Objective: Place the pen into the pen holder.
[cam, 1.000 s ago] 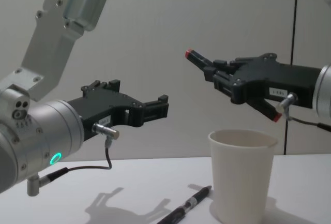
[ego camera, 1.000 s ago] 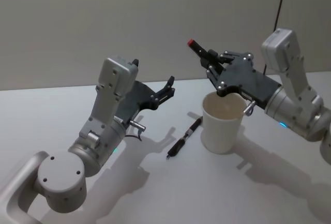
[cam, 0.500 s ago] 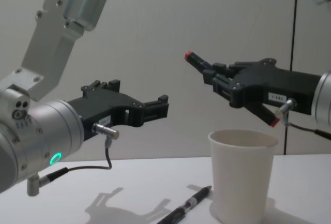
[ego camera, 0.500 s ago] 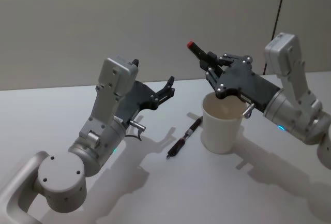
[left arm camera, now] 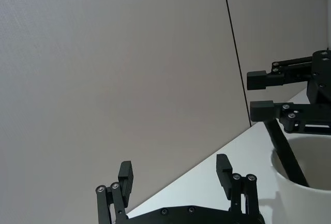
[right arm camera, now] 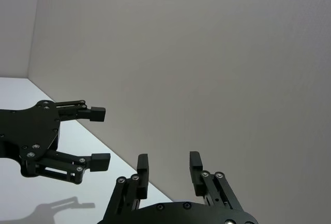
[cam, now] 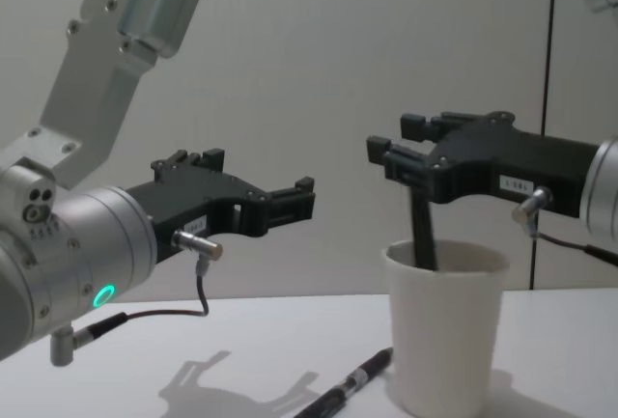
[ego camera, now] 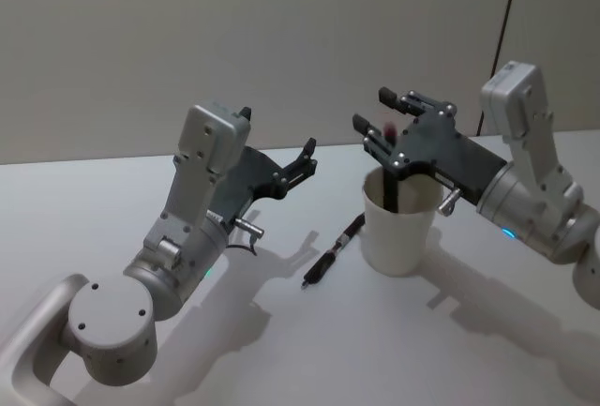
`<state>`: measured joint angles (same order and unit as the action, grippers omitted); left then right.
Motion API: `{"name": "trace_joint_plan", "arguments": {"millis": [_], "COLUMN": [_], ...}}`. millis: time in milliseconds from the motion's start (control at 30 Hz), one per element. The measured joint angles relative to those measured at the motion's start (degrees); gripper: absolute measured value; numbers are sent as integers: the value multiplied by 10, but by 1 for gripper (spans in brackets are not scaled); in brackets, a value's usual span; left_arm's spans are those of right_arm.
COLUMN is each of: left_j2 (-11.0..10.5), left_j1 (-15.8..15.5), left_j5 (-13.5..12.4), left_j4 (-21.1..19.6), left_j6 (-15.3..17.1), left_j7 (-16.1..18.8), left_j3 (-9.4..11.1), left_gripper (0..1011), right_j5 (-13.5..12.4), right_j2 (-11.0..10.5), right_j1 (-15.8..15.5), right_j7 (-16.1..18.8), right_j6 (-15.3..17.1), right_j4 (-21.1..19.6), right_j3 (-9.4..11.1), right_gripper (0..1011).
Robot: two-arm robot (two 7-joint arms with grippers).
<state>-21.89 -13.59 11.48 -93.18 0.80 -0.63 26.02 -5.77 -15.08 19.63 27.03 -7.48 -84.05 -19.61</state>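
Note:
The pen holder [ego camera: 403,233], a white paper cup, stands on the table. A dark pen [ego camera: 392,184] with a red end stands inside it, leaning against the rim; it also shows as the pen [cam: 422,232] in the chest view. My right gripper [ego camera: 374,111] hovers open just above the cup, its fingers to either side of the pen's top and apart from it. A second black pen [ego camera: 335,248] lies on the table left of the cup. My left gripper [ego camera: 309,155] hangs open in the air, further left of the cup.
The white table [ego camera: 281,350] runs back to a plain grey wall. In the left wrist view the cup [left arm camera: 305,188] and right gripper [left arm camera: 260,95] are off to one side. The left gripper [right arm camera: 98,137] shows in the right wrist view.
My right gripper has opened and let go of the red-ended pen, which has dropped from a slant above the cup to standing inside it. The left arm has not moved.

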Motion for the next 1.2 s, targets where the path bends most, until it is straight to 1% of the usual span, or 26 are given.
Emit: {"name": "trace_joint_plan", "arguments": {"millis": [67,133,200,400,467,533,567,633,767,900,1000,1033,1067,1100,1133,1167,1200], "left_j2": [0,0,0,0,0,0,0,0,0,0,0,0,0,0,0,0,0], "left_j1": [0,0,0,0,0,0,0,0,0,0,0,0,0,0,0,0,0], "left_j5": [0,0,0,0,0,0,0,0,0,0,0,0,0,0,0,0,0], "left_j4": [0,0,0,0,0,0,0,0,0,0,0,0,0,0,0,0,0], "left_j6": [0,0,0,0,0,0,0,0,0,0,0,0,0,0,0,0,0], "left_j7": [0,0,0,0,0,0,0,0,0,0,0,0,0,0,0,0,0], "left_j3": [0,0,0,0,0,0,0,0,0,0,0,0,0,0,0,0,0], "left_gripper": [1001,1001,1001,1001,1001,1001,1001,1001,1001,1001,1001,1001,1001,1001,1001,1001,1001], "right_j5": [0,-1,-1,-2,-2,-2,-2,-2,-3,-11,-30,-44,-51,-67,-67,-87,-97], "right_j2": [0,0,0,1,1,0,0,-1,-9,-24,-43,-53,-61,-73,-73,-87,-94], "right_j1": [0,0,0,0,0,0,0,0,-1,-7,-15,-20,-24,-30,-30,-36,-40], "right_j7": [0,0,0,1,1,1,2,2,5,6,6,4,3,1,1,-2,-4], "right_j6": [0,-1,-2,-3,-3,-3,-3,-3,0,5,12,16,18,22,22,26,28], "right_j4": [0,1,1,2,2,2,1,-1,-19,-48,-79,-94,-104,-120,-120,-136,-144], "right_j3": [0,0,0,0,0,0,0,0,6,16,30,38,44,54,54,64,70], "right_gripper": [486,605,639,817,855,940,940,994,1001,1002,1001,1001,1002,1002,1001,1002,1001]}}
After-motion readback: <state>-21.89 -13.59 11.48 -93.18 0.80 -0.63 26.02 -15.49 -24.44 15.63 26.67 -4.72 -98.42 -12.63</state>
